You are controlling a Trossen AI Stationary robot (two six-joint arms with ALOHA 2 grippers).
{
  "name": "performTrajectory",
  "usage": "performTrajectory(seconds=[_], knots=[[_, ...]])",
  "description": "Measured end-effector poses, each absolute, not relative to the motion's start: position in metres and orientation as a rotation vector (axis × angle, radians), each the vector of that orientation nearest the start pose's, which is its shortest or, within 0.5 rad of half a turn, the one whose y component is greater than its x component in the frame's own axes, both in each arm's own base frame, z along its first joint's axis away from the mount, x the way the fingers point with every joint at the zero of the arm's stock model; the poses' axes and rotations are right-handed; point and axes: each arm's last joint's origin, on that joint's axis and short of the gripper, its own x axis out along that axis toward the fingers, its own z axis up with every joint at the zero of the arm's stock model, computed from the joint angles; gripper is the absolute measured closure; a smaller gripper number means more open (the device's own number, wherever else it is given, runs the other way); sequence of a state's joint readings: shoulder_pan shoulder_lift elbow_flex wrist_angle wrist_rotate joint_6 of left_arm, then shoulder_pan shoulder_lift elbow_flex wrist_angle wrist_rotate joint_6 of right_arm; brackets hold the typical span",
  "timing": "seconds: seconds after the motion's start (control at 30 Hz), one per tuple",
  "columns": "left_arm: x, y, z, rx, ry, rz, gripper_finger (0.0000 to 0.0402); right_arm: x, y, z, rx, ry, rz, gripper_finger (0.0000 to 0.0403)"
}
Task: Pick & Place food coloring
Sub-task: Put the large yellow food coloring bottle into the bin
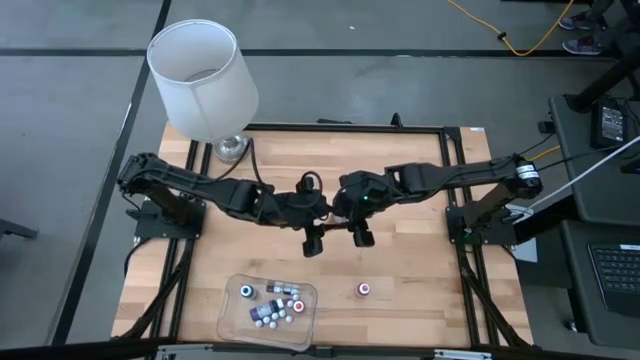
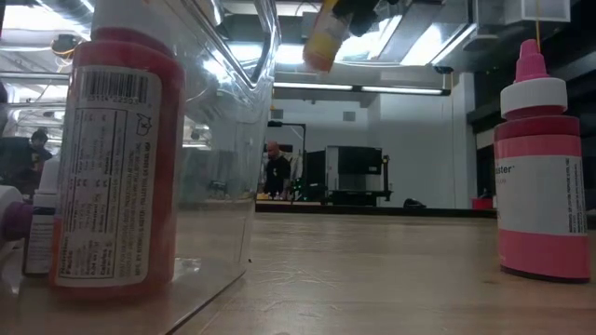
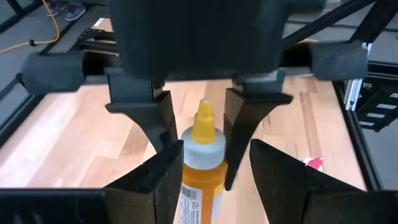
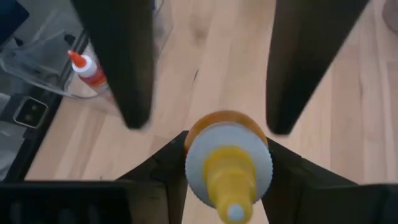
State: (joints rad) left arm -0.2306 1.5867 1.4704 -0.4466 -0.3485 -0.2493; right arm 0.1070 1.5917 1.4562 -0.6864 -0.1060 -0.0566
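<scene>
A yellow-orange food coloring bottle (image 3: 200, 177) with a white collar and yellow tip hangs in the air over the table's middle, also seen in the low view (image 2: 321, 39). My right gripper (image 4: 227, 138) is shut on it. My left gripper (image 3: 214, 148) faces it from the table's left, open, fingers on either side of the bottle's body. A pink bottle (image 1: 364, 289) stands on its base on the wood. Several more bottles (image 1: 272, 305) lie and stand in a clear tray (image 1: 232, 322). My right gripper pinches the bottle at its white collar (image 4: 198, 163) between its two fingers (image 4: 163, 173), coming from the table's right. The yellow tip points back toward the wrist and the base points away toward the left gripper. The bottle is lifted clear of the table and tilted.
A white-shaded lamp (image 1: 205, 75) stands at the far left corner. The clear tray sits near the table's near edge, left of middle, with a red bottle (image 2: 112, 158) inside. Bare wood lies between the tray and the pink bottle (image 2: 540, 167). A person stands far off in the room.
</scene>
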Motion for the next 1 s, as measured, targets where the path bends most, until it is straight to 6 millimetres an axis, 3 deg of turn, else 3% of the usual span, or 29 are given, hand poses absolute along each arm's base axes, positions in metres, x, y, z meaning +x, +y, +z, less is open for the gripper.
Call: performTrajectory(seconds=[0.3, 1.0], knots=[[0.348, -0.065, 0.351, -0.061, 0.509, 0.21, 0.0222, 0.34, 0.04, 0.347, -0.06, 0.766, 0.222, 0.0249], [0.344, -0.058, 0.351, 0.008, 0.526, 0.291, 0.0222, 0.338, 0.046, 0.347, -0.095, 0.787, 0.228, 0.0253]])
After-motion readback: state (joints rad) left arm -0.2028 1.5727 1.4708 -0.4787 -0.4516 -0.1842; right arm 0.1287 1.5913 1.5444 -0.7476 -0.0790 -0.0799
